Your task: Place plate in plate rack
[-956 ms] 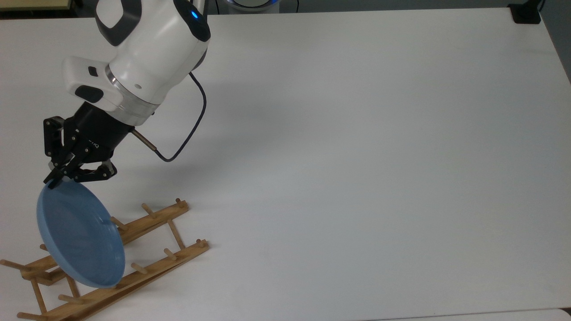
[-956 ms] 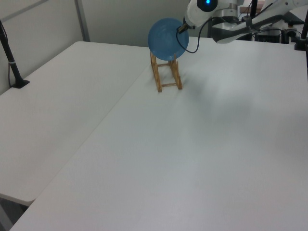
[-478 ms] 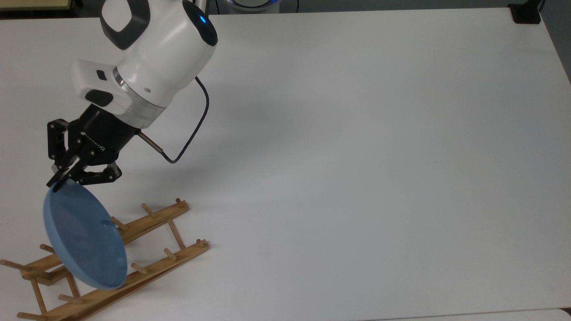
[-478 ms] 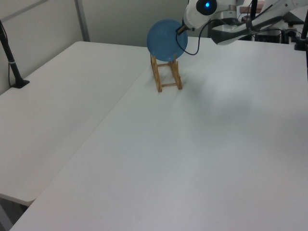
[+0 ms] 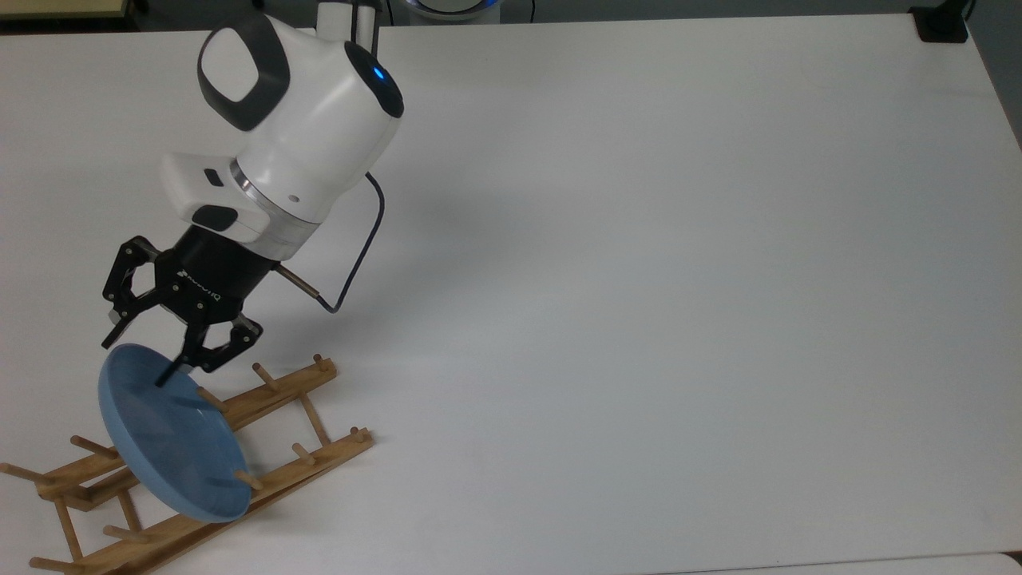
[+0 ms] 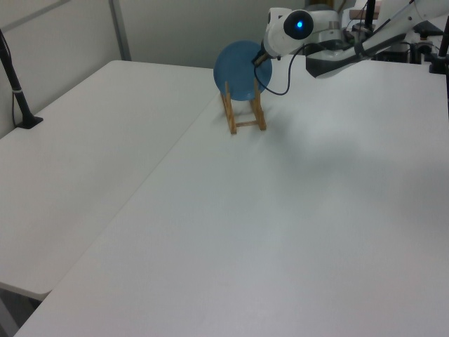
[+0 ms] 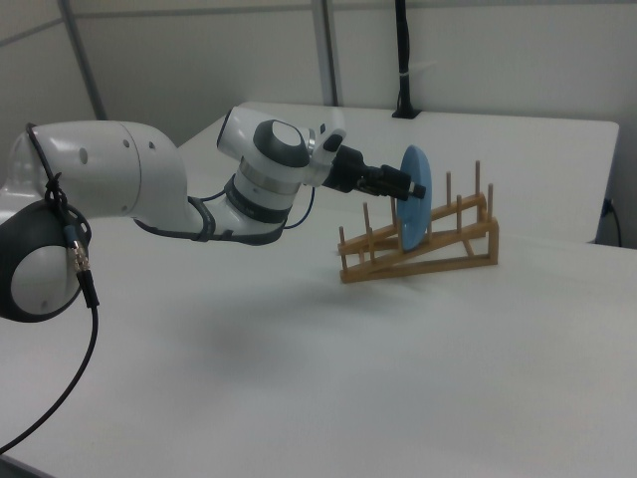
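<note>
Since a second ago the hand (image 5: 137,363) has let go of the plate (image 5: 172,435): its fingers, then pinched on the upper rim, now stand spread wide, straddling that rim and gripping nothing. Plate has tipped nearer upright and dropped between the pegs of the plate rack (image 5: 267,399), lower left of the top view, leaning on a peg. Right view: plate (image 7: 414,210) stands on edge in the rack (image 7: 468,244), hand (image 7: 396,185) just beside it at frame centre. Judgement: placing looks done, only the retreat left. White worktop (image 5: 639,279) runs off behind.
</note>
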Motion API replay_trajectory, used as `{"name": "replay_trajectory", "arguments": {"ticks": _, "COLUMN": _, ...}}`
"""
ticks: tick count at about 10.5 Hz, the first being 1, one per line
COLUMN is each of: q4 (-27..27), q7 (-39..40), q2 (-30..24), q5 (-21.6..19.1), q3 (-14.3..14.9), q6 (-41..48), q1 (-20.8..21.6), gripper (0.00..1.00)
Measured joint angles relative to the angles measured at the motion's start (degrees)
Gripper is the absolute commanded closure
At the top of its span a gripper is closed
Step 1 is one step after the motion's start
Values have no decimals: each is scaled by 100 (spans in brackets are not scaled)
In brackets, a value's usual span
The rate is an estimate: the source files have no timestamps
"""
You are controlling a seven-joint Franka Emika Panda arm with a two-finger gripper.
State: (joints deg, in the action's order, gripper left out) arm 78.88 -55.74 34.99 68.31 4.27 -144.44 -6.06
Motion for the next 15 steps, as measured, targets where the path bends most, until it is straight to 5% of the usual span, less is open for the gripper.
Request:
{"name": "replay_trajectory", "arguments": {"ticks": 3, "q4": -50, "q7": -22, "q2": 3, "q5": 0, "q3": -17, "q6": -6, "q1": 59, "gripper": 0}}
{"name": "replay_trajectory", "arguments": {"ticks": 5, "q4": -109, "q7": -94, "q2": -61, "q5": -372, "q3": -38, "q6": -7, "q1": 155, "gripper": 0}}
{"name": "replay_trajectory", "arguments": {"ticks": 9, "q4": -132, "q7": 175, "q2": -655, "q5": -2234, "q3": -76, "q6": 251, "q1": 368, "gripper": 0}}
{"name": "replay_trajectory", "arguments": {"ticks": 12, "q4": 34, "q7": 1184, "q2": -1194, "q5": -4015, "q3": -119, "q6": 1735, "q1": 798, "gripper": 0}}
{"name": "replay_trajectory", "arguments": {"ticks": 15, "q4": 587, "q7": 2472, "q2": -1963, "q5": -5228, "q3": -206, "q6": 2977, "q1": 946, "gripper": 0}}
